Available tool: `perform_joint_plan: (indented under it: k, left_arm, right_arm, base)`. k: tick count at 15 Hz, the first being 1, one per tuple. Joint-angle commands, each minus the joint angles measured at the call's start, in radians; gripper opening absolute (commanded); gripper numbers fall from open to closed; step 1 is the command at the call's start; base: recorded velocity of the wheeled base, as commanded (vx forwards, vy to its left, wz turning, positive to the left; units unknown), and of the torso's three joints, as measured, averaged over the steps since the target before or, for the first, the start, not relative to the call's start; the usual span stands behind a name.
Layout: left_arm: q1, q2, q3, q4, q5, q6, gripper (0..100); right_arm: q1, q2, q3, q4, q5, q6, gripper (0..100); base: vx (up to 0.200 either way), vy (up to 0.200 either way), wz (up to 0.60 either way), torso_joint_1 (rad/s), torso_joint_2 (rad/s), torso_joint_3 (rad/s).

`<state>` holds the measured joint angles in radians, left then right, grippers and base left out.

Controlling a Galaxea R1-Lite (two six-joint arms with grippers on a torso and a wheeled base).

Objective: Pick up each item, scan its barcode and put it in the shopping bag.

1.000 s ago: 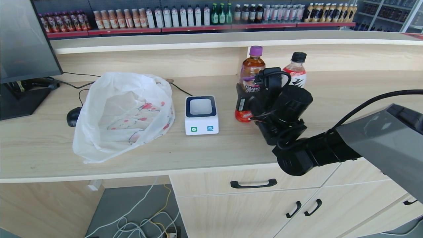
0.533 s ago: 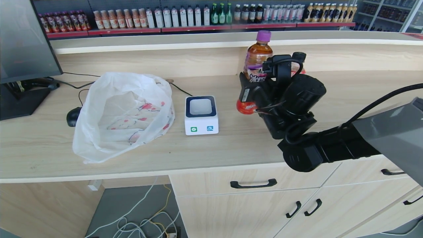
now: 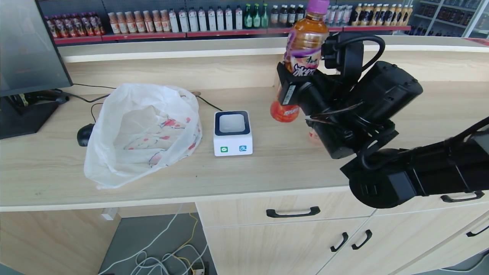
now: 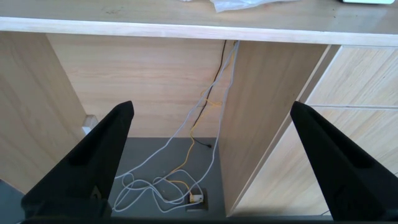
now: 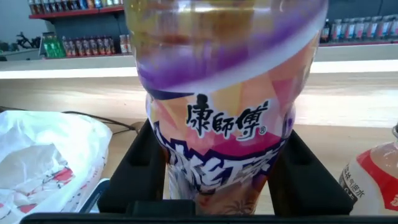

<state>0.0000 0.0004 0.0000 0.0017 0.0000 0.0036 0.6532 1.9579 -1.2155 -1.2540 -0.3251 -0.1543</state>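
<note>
Right gripper (image 3: 299, 78) clamped on one bottle (image 3: 305, 38), cap up, raised right of the one scanner (image 3: 233, 132).
One bag (image 3: 143, 130) lies left of the scanner, mouth open. A second bottle (image 5: 373, 180) stands farther right. Left gripper (image 4: 211, 106) is spread wide, empty.

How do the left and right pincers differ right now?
The left pincer is open and empty; the right pincer is shut on a purple-capped drink bottle. The left one points toward the cables under the counter; the right one holds its bottle above the counter. Both have black fingers.
</note>
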Motion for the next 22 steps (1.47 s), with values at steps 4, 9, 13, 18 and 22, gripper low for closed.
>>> perform_joint_plan:
  k: [4, 9, 13, 18, 22]
  left_arm:
    - [0.0, 0.001, 0.0, 0.0, 0.0, -0.001, 100]
    - [0.0, 0.0, 0.0, 0.0, 0.0, -0.001, 100]
    - [0.0, 0.001, 0.0, 0.0, 0.0, -0.001, 100]
    - [0.0, 0.0, 0.0, 0.0, 0.0, -0.001, 100]
    - [0.0, 0.001, 0.0, 0.0, 0.0, -0.001, 100]
  right_arm:
    - [0.072, -0.263, 0.314, -0.01, -0.006, -0.002, 0]
    - [0.129, -0.338, 0.57, -0.111, -0.04, -0.016, 0]
    - [0.14, -0.369, 0.792, -0.304, -0.094, -0.108, 0]
    - [0.167, -0.531, 1.064, -0.314, -0.098, -0.234, 0]
    - [0.249, -0.559, 1.111, -0.314, -0.097, -0.357, 0]
  base:
    - [0.0, 0.0, 0.0, 0.0, 0.0, 0.0]
    - [0.0, 0.0, 0.0, 0.0, 0.0, 0.0]
    - [0.0, 0.0, 0.0, 0.0, 0.0, 0.0]
    - [0.0, 0.0, 0.0, 0.0, 0.0, 0.0]
    - [0.0, 0.0, 0.0, 0.0, 0.0, 0.0]
